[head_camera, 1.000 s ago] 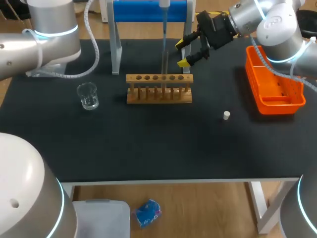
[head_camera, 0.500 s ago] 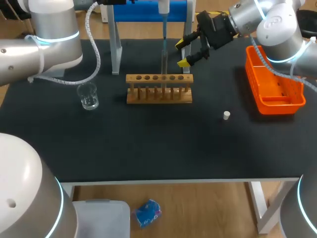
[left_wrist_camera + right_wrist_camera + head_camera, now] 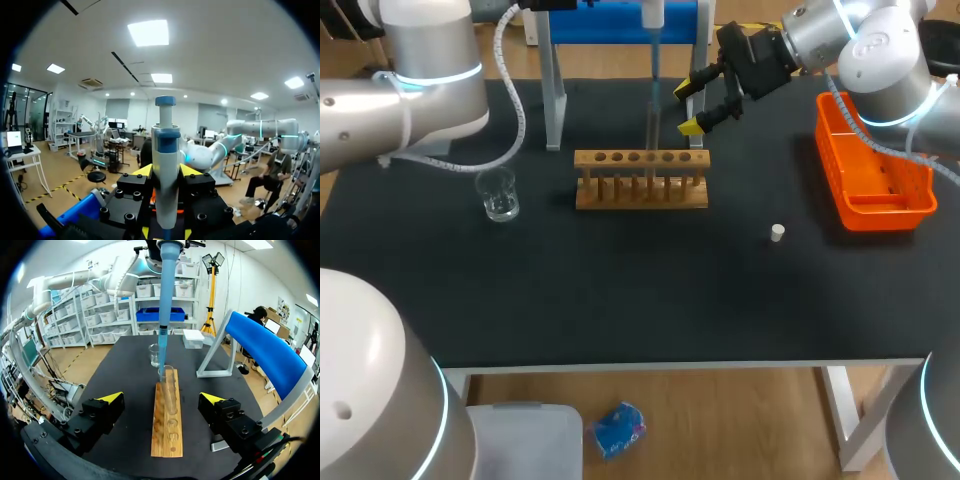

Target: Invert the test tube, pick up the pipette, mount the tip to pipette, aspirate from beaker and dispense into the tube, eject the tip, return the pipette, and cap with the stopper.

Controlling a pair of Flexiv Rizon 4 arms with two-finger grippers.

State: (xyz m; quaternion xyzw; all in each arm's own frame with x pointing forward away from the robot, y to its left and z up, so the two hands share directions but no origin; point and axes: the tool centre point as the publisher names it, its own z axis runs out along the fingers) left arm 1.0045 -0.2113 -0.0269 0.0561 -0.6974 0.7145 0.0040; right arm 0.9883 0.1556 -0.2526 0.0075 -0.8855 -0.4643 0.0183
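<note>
The pipette (image 3: pixel 650 14) hangs upright over the wooden rack (image 3: pixel 641 190), held from above by my left arm at the back. My left gripper (image 3: pixel 166 172) is shut on the pipette (image 3: pixel 165 165) body. Its blue tip (image 3: pixel 163 340) points down into the mouth of the glass test tube (image 3: pixel 168 376) standing in the rack (image 3: pixel 167 425). In the head view the test tube (image 3: pixel 651 135) rises from a middle hole. My right gripper (image 3: pixel 688 108) stands open just behind the rack's right end, nothing between its fingers. The beaker (image 3: pixel 498 195) stands left of the rack. The white stopper (image 3: pixel 777 233) lies to the right.
An orange basket (image 3: pixel 876 205) sits at the right edge of the table. A blue pipette stand (image 3: pixel 620 22) with grey legs stands at the back behind the rack. Beyond the rack's far end, the right wrist view shows the beaker (image 3: pixel 155 355).
My left arm's elbow and its cable have shifted slightly down. The pipette stays over the tube. The right arm has not moved.
</note>
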